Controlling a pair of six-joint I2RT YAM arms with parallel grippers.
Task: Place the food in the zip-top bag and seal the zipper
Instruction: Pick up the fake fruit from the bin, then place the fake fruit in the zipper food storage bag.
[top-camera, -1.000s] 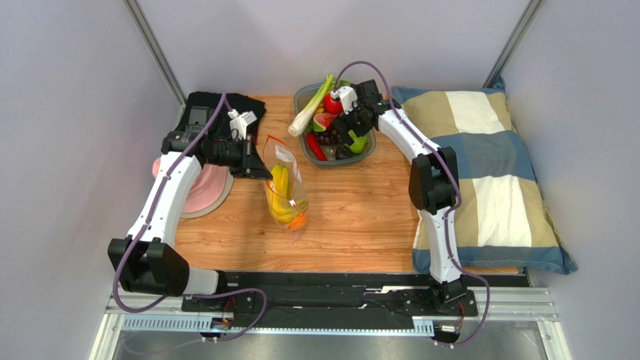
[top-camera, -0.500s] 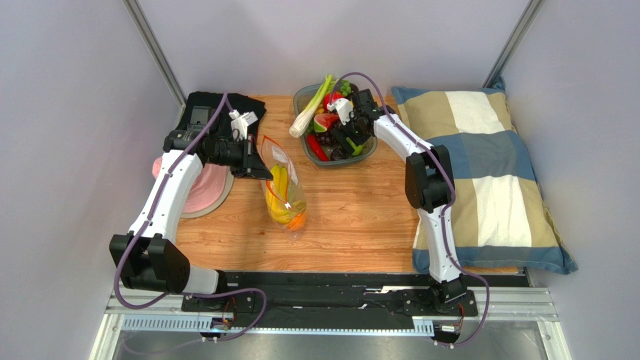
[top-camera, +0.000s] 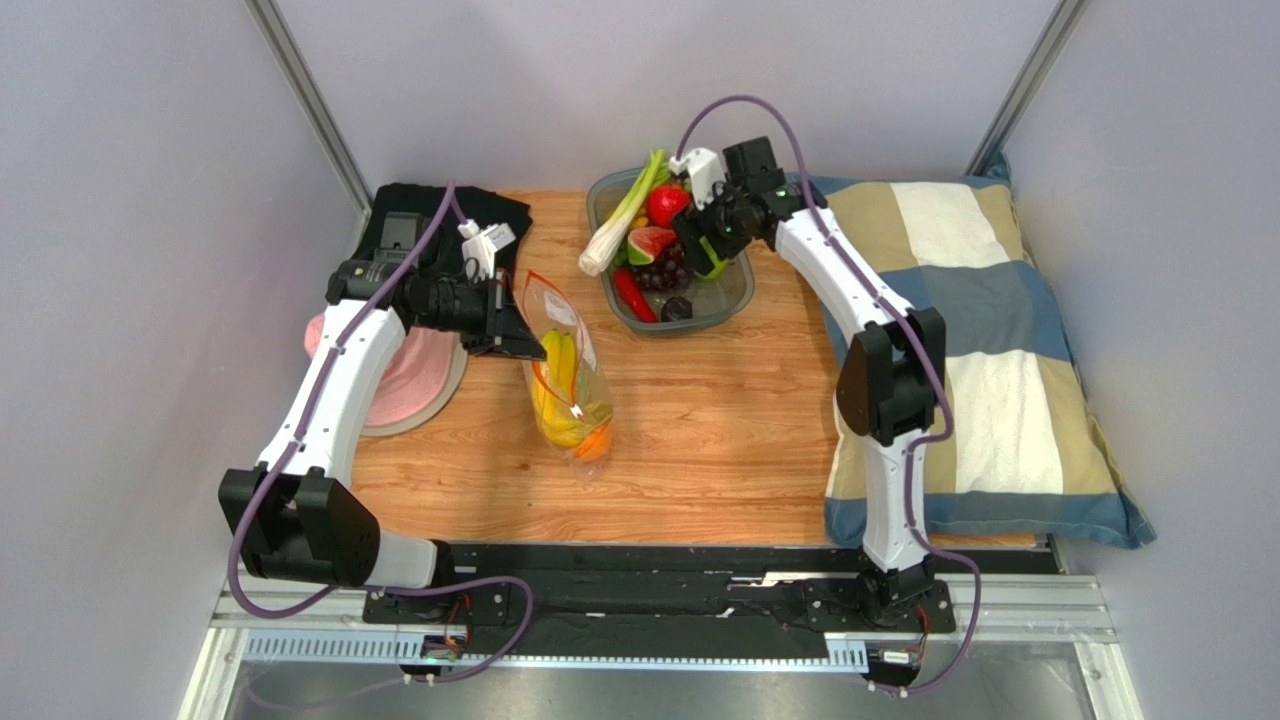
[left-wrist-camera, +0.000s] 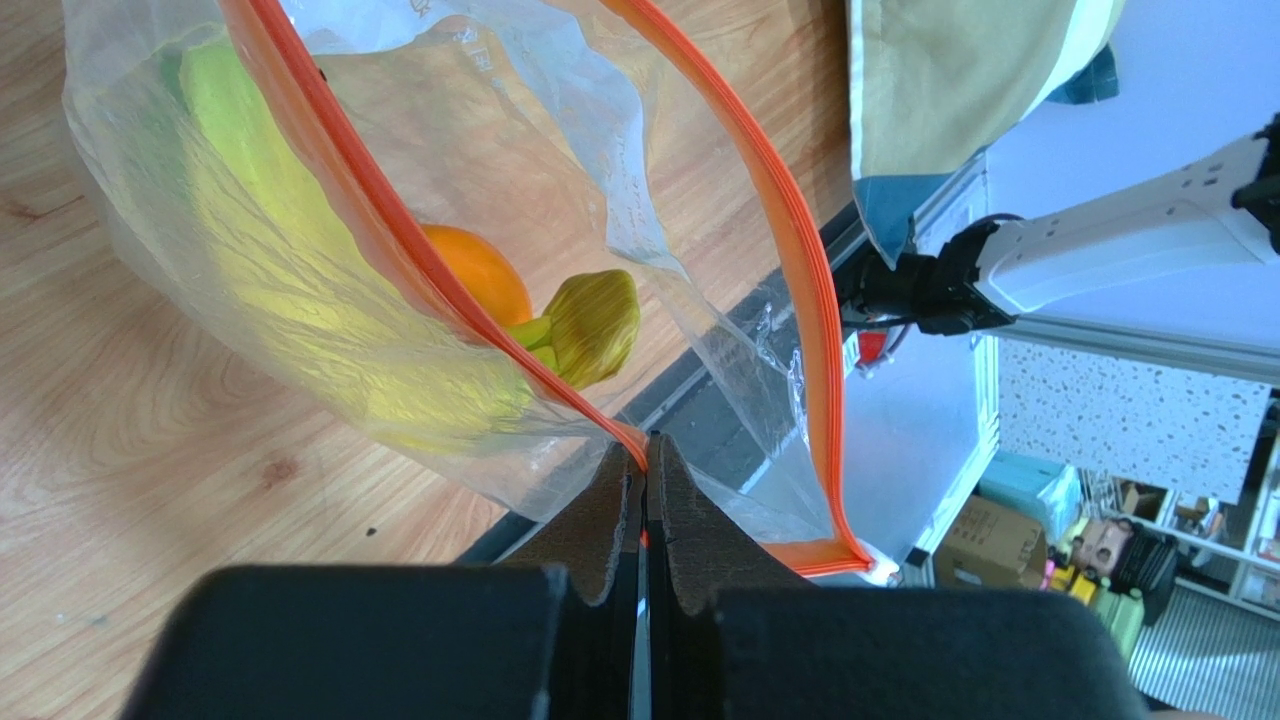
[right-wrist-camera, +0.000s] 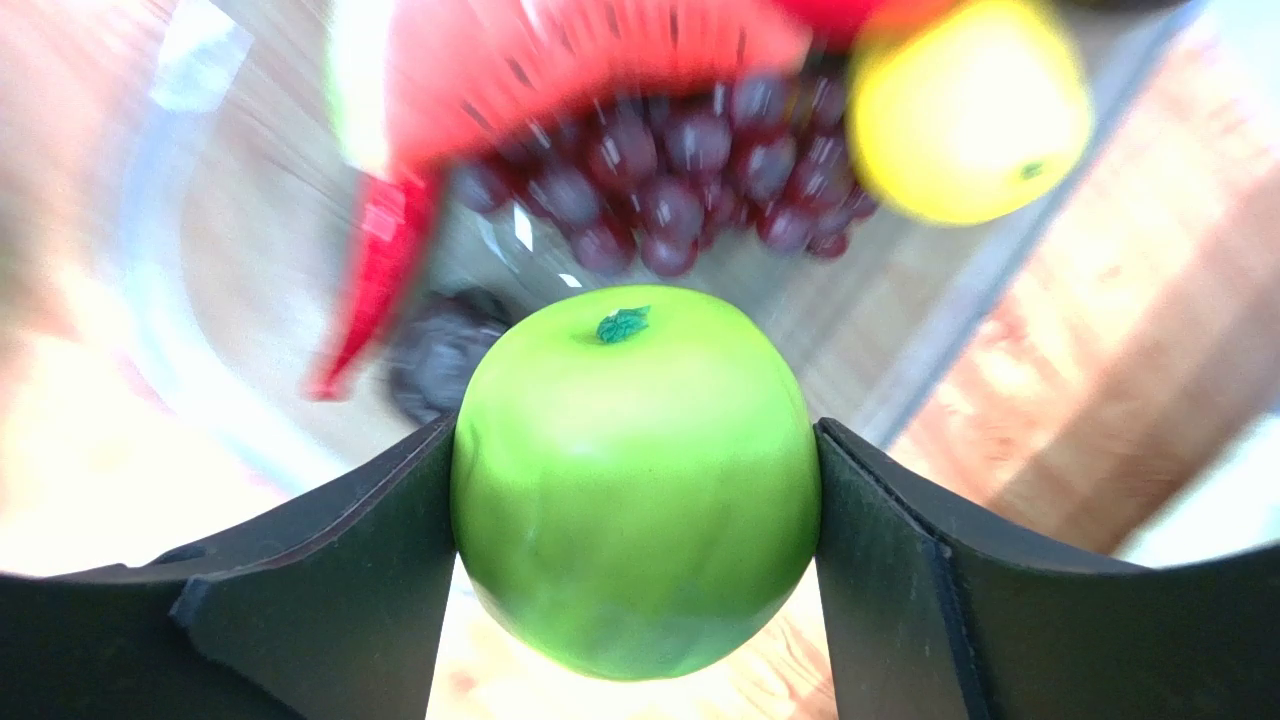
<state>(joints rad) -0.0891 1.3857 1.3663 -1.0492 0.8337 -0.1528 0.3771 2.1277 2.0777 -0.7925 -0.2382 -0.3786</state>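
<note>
I held the green apple (right-wrist-camera: 631, 495) in my right hand (right-wrist-camera: 637, 435) | apple beyond and right of the zip-top bag (top-camera: 568, 375) | left hand (left-wrist-camera: 646, 465) pinched its zipper (left-wrist-camera: 406, 248)

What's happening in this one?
The left gripper pinches the zipper edge of the zip-top bag, holding its mouth open. A bunch of bananas and an orange lie inside. The right gripper holds a green apple over the grey tray. The bag is not yet sealed.
</note>
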